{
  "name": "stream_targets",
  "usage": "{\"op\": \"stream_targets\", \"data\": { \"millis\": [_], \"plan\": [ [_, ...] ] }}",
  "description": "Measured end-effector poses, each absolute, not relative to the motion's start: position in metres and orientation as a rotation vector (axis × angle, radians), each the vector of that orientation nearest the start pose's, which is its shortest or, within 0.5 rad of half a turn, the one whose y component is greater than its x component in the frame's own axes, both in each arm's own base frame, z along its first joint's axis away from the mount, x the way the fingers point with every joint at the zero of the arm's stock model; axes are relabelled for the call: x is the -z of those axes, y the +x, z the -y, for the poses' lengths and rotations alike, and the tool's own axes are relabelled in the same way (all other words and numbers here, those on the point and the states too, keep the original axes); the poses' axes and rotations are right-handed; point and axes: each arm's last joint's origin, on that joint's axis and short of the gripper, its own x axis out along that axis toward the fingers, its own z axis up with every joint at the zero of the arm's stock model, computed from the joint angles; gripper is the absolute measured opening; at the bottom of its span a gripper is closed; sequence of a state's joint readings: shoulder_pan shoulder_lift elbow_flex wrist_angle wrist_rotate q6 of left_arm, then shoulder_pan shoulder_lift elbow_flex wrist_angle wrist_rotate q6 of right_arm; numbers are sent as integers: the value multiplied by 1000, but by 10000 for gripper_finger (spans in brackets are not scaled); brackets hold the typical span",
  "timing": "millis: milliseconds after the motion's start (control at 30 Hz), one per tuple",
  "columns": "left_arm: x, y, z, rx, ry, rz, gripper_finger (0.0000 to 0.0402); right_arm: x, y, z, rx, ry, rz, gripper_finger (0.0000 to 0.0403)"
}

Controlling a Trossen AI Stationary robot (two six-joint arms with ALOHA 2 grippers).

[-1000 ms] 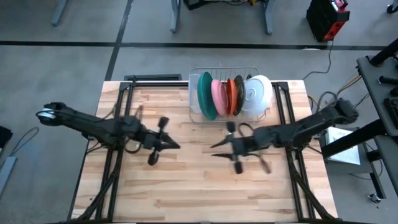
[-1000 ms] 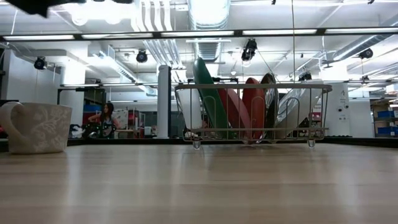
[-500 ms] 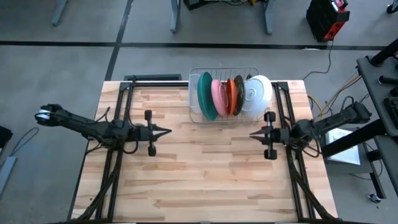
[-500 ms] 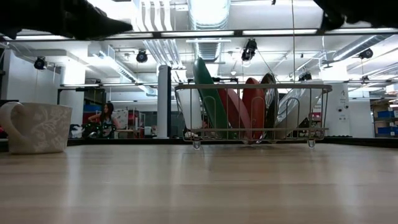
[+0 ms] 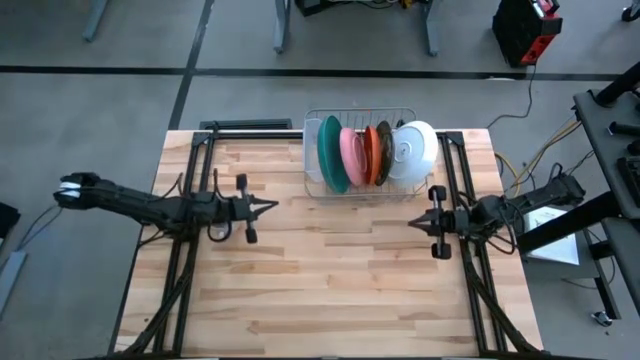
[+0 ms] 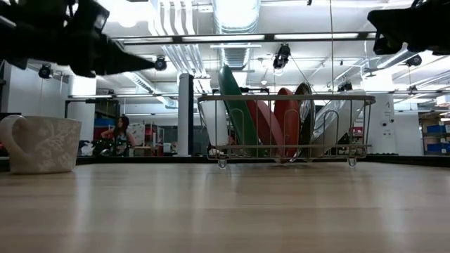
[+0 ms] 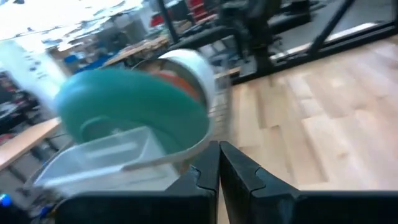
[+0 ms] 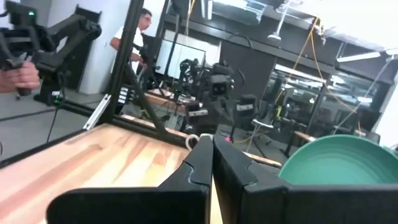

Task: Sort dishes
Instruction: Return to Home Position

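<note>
The dishes stand on edge in a wire rack (image 5: 312, 182) at the table's far middle: a large teal plate (image 5: 332, 152), a pink plate (image 5: 351, 155), an orange-red plate (image 5: 371, 153), a dark green plate (image 5: 383, 152) and a white bowl (image 5: 415, 150). My left gripper (image 5: 272, 207) is shut and empty. It hovers level left of the rack, pointing toward the table's right. My right gripper (image 5: 412, 222) is also shut and empty. It hovers near the right rail, just in front of the rack, pointing left. The teal plate (image 7: 137, 109) fills much of the left half of the left wrist view.
A pale patterned mug (image 6: 42, 144) stands on the table at the left of the low view. Black frame rails (image 5: 190, 190) run along both table sides under the arms. Bare wood (image 5: 330, 270) lies between the grippers and toward the near edge. People show in the room beyond the table.
Both grippers have drawn apart from the table's middle. The left went toward the left edge and slightly toward the far edge. The right went toward the right edge and ended by the right rail. The dishes in the rack have stayed still.
</note>
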State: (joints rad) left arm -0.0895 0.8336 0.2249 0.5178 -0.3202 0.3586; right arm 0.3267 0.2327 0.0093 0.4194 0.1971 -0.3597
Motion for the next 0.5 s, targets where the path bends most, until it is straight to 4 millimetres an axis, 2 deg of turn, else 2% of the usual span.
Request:
{"op": "stream_targets", "data": {
  "millis": [167, 300, 500],
  "plan": [
    [-189, 163, -10, -312, 365, -109, 0, -185, 106, -30, -112, -370, 194, 0],
    [-194, 158, -24, -427, 416, -107, 0, -184, 106, -31, -121, -347, 177, 0],
    [-196, 146, -56, -815, 486, -218, 0, -183, 106, -31, -122, -340, 173, 0]
  ]
}}
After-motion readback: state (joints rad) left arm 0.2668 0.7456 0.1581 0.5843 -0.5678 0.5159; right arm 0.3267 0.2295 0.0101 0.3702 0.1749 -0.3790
